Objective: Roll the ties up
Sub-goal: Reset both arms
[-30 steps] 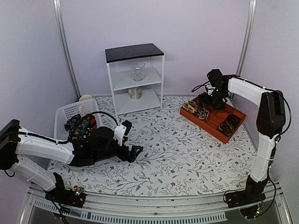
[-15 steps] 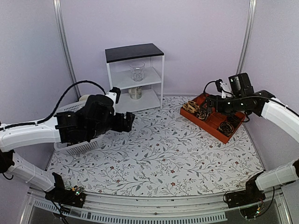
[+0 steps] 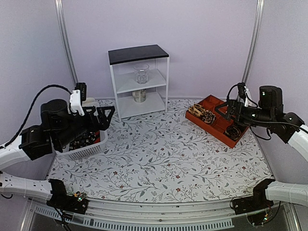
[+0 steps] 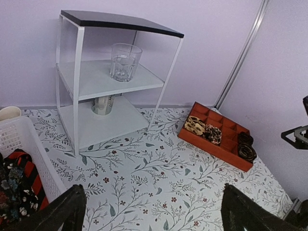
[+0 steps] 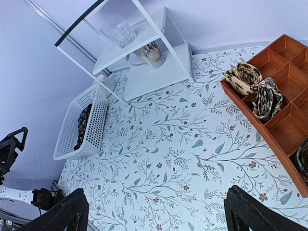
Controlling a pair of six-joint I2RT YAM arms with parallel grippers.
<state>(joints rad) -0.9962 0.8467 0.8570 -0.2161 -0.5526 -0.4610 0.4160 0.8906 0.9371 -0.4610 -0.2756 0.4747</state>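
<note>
A staged robot test booth, lab-like: plain lilac wall panels (image 3: 202, 38) and bare metal corner poles (image 3: 66, 43) enclose a floral-print tabletop (image 3: 163, 159). At the top view's bottom edge, white-and-black robot arms (image 3: 17, 153) are bolted to an aluminium rail (image 3: 159, 216).

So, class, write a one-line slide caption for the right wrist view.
Right jaws open over floral table: far basket of ties, near tray of rolled ties.

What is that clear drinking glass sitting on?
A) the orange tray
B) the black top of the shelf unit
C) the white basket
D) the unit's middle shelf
D: the glass stands upright on the middle shelf, beneath the black top.
</note>
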